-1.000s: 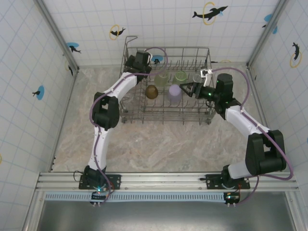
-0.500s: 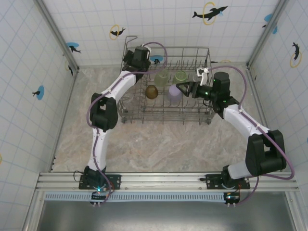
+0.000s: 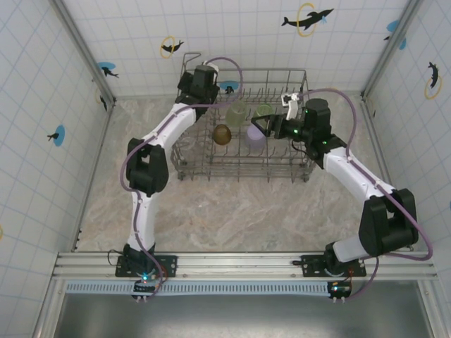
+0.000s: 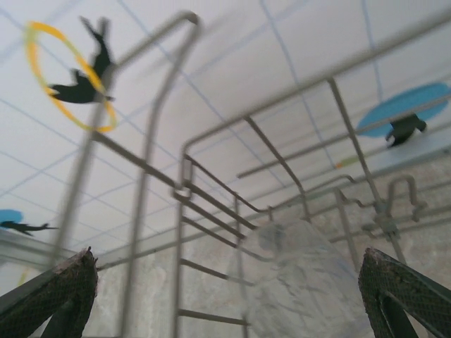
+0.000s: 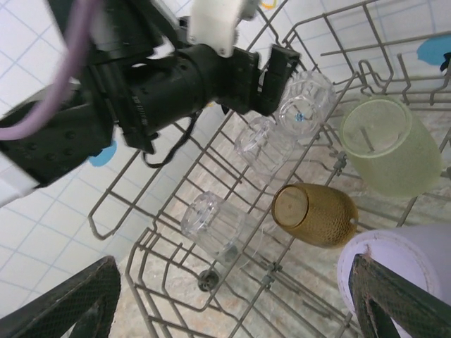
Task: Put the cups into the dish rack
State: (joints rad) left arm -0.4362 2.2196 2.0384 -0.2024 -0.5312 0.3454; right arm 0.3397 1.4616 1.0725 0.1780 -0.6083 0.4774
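Marble table (image 3: 232, 211): left end effector (image 4: 227, 282), right end effector (image 5: 232, 282) wide, empty; lilac cup (image 5: 409, 246) looks light, slick, so you pinch mid-wall.

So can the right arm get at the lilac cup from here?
Probably yes: the right tool is open right by the lilac cup in the rack, nothing between them, though the amber cup lies close beside it.

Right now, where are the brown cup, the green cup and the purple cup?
brown cup (image 5: 325, 215): right wrist view, its side.
green cup (image 5: 414, 166): right wrist view, its side.
purple cup (image 5: 412, 262): right wrist view, its side.
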